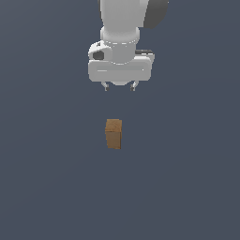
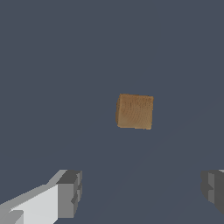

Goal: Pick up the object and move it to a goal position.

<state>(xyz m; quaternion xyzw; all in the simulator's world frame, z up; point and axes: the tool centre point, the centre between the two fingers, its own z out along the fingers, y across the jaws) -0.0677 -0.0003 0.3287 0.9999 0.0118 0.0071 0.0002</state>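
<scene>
End effector hanging above the bench, fingers spread wide, nothing between them. Empty, not touching anything.

Block standing upright on the bench, well below the fingertips and apart from them. Long axis vertical, slightly taller than wide. In the exterior view, sits a touch toward that view's left of the midline between the fingertips, so nearly under but not dead centre. Turned slightly, two side faces showing.

Wrist view: block seen from above as a near-square brown top, offset from the line joining the two fingertips rather than between them. Fingers far wider apart than the block, plenty of clearance either side.

Judgement: next move probably a small lateral correction plus straight descent, then close across the narrow faces. Slight yaw of block against the finger line worth checking.

Hard to tell:
- one finger cut off at the wrist frame edge, only a sliver showing
- arm above the wrist cropped in exterior view
- no goal marker visible anywhere
- bench plain grey, no edges, so depth offset uncertain
</scene>
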